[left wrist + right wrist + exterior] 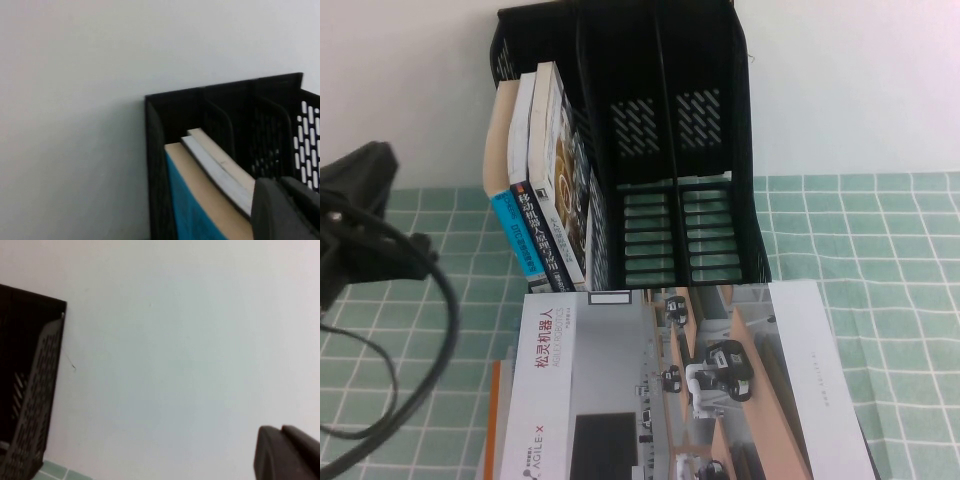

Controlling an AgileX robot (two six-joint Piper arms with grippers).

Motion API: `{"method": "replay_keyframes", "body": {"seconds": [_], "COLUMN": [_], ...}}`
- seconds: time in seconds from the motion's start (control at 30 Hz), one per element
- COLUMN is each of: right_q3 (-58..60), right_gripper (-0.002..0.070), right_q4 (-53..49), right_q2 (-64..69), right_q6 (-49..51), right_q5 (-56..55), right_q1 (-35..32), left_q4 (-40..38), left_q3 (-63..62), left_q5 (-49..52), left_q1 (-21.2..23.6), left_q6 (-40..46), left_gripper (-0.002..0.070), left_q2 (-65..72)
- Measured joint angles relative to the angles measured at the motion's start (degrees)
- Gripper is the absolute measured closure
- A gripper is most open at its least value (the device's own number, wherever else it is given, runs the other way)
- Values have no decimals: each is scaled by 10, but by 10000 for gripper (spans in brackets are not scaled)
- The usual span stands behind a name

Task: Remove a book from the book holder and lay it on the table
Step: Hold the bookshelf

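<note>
From the high view, the black book holder (650, 150) stands at the far end of the green-checked surface (880, 260), three upright slots in all. Only the leftmost slot is filled — three books upright: a blue-spined book (520, 225) on the outside, then a white one with a dark band on its spine, then the book (563, 170) with the white-and-dark cover on the inner side. The other two slots show just slats. In front, a large white brochure (690, 390) lies flat, cut off by the frame's lower edge, with something orange-edged under it. The left arm (355, 215) shows as a dark blur with a looping cable; its claw cannot be made out here, and the right arm is out of sight.

Left wrist view: the left claw (285, 210) sits at the frame's corner, close to the top edges of the books, fingers pressed together, holding nothing. Three page-tops show, and the outer book's blue cover does too.

Right wrist view: mostly pale wall, one side panel of the holder — the right claw (287, 452) is clenched at the corner, empty, away from the holder.
</note>
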Motion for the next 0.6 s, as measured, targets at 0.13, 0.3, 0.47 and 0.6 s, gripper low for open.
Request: {"method": "replay_keyframes", "body": {"seconds": [0.13, 0.3, 0.47, 0.6], "right_q3": [-10, -48, -95, -128], "right_gripper": [678, 678, 678, 678], "right_q4": [0, -10, -15, -12], "right_q2": [114, 254, 339, 398], "right_q6": [-29, -37, -37, -37], "right_q5": [-122, -213, -243, -239], "right_q1": [0, 0, 46, 122], "left_q4": [4, 5, -18, -67], "left_q3": [-10, -23, -28, -34], "left_q5": [-75, -91, -87, -67], "left_q1": [-40, -61, -62, -62], "left_q6": [0, 4, 4, -4], "left_gripper": [678, 678, 678, 678], "left_q2": [75, 136, 153, 153]}}
